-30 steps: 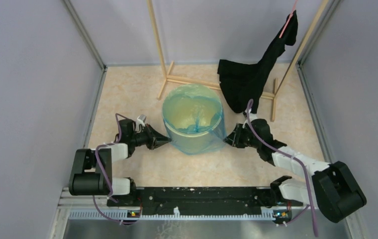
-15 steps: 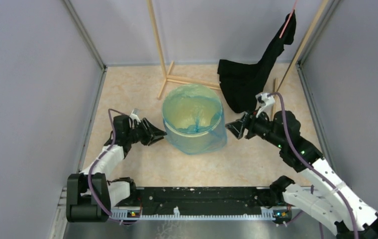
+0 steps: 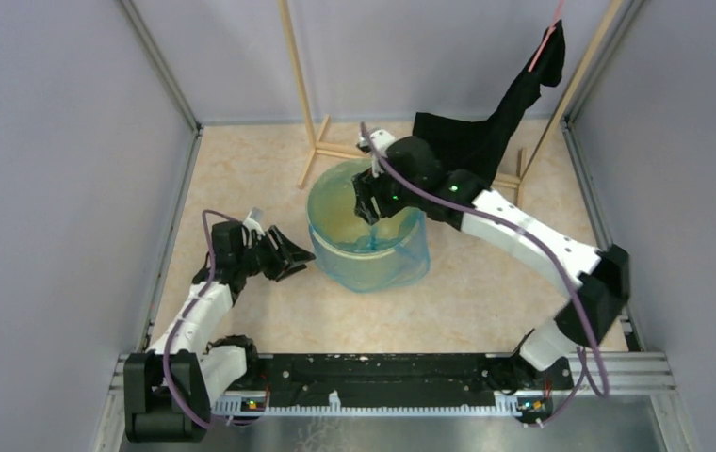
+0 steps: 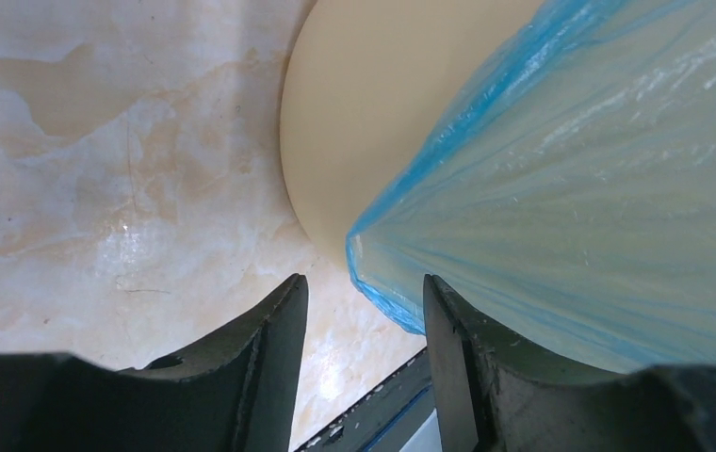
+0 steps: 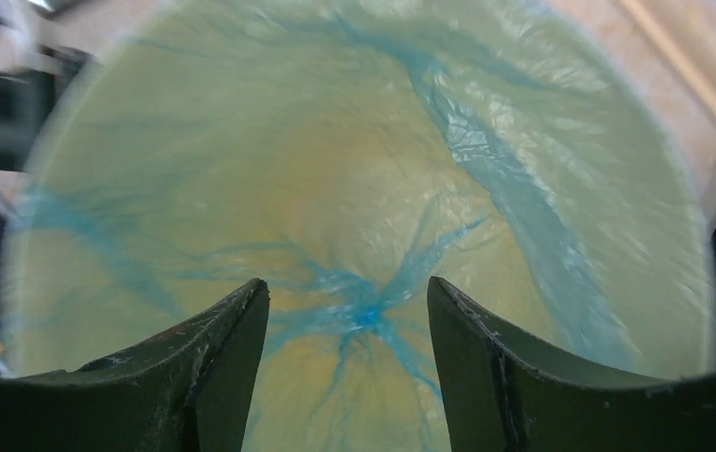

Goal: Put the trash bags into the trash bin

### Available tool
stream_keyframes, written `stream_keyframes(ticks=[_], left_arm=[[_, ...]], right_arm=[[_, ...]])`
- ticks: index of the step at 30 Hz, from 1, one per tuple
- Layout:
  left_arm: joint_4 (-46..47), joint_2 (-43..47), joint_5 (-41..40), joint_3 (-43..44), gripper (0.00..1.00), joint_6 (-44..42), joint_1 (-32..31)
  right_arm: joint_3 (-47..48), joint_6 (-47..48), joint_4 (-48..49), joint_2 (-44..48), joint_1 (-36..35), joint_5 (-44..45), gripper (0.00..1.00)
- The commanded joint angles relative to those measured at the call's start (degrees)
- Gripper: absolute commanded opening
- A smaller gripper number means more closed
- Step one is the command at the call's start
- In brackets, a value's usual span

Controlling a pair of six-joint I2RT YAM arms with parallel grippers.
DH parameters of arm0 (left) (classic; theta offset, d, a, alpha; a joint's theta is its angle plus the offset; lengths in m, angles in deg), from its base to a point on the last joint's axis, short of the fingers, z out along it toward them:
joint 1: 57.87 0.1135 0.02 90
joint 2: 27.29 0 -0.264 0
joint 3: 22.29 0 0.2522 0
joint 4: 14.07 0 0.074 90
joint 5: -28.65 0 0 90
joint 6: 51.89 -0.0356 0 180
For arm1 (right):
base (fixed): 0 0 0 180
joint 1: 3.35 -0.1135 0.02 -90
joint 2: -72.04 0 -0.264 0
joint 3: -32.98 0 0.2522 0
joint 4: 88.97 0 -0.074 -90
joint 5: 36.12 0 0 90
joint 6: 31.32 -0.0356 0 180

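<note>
The bag [image 3: 378,268] lines the bin [image 4: 373,104], its edge draped outside. The right gripper [image 5: 345,294] hangs spread above the bag's gathered bottom; the left gripper [image 4: 362,282], spread, frames a hanging corner.

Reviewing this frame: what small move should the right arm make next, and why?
Probably lower the right gripper straight down into the trash bin. Its jaws stand open above the bin's mouth, and the bunched blue centre of the trash bag, which already lines the inside, lies directly below them, ready to be pushed deeper.
</note>
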Motion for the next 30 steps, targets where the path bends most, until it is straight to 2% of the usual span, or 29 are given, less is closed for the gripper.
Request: stream_keyframes(ticks=[1,5,11,15,18,20,25,30], left_arm=[[-1.68,1.93,0.57,2.14,0.56,-1.36,-0.05],[-1.72,1.53,1.00,2.31,0.58,-1.53,-0.10],[-1.20,1.42,1.43,2.25,0.60,-1.61,-0.08],[-1.45,1.25,1.86,2.61,0.62,-2.00,-0.06],[-2.83,1.32,1.96,3.78,0.63,-2.93,-0.10],[-3.82,1.70,1.33,4.65,0.64,-3.56,-0.07],[-6.84,2.48,-1.01,6.81,0.65,-5.22,-0.06],[-8.37,3.84,-2.48,7.58,0.71,-5.97,-0.06]], right_arm=[[8.47,5.28,-11.36,-9.80,-0.90,2.85,0.65],[12.14,8.58,-17.16,-16.31,-2.29,7.30,0.73],[9.44,9.56,-15.37,-18.27,-2.48,6.08,0.75],[7.76,9.56,-14.11,-20.28,-2.57,4.90,0.71],[6.54,9.56,-12.97,-21.69,-2.57,3.87,0.59],[5.78,9.56,-11.82,-22.39,-2.57,3.60,0.55],[6.34,10.40,-11.42,-25.05,-2.57,3.30,0.54],[6.65,11.49,-11.43,-27.81,-2.57,3.48,0.54]])
